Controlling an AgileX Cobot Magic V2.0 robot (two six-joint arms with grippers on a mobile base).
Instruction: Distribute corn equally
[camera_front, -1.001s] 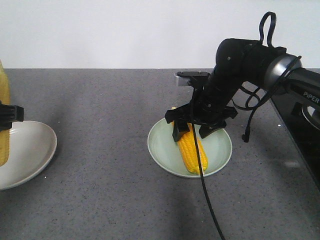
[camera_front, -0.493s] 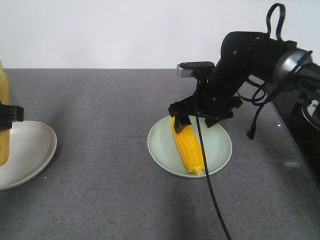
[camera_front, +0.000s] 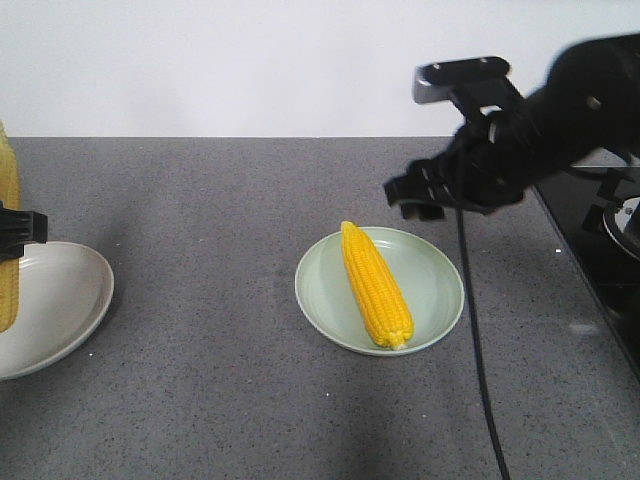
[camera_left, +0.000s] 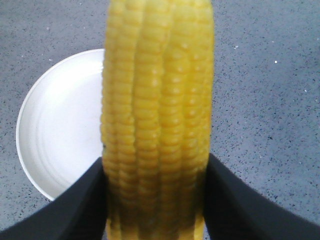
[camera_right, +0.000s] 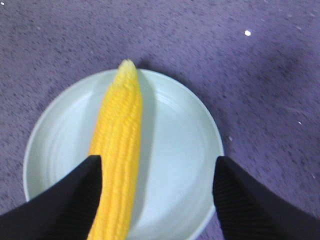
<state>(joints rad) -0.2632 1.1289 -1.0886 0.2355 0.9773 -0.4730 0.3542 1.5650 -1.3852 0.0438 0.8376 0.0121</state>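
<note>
Now corn (camera_front: 376, 285) lies below the spread right claw (camera_front: 425, 195).

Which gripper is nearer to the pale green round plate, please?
The right gripper, hanging open just above and behind the pale green round plate holding one yellow corn cob. The left gripper is far off, shut on another cob over the white plate.

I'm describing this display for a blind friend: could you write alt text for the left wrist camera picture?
A bright yellow husked corn cob stands upright in close-up, clamped at its lower part between the two black fingers of the left gripper. Behind and below it, a round white plate lies empty on a grey speckled countertop.
</note>
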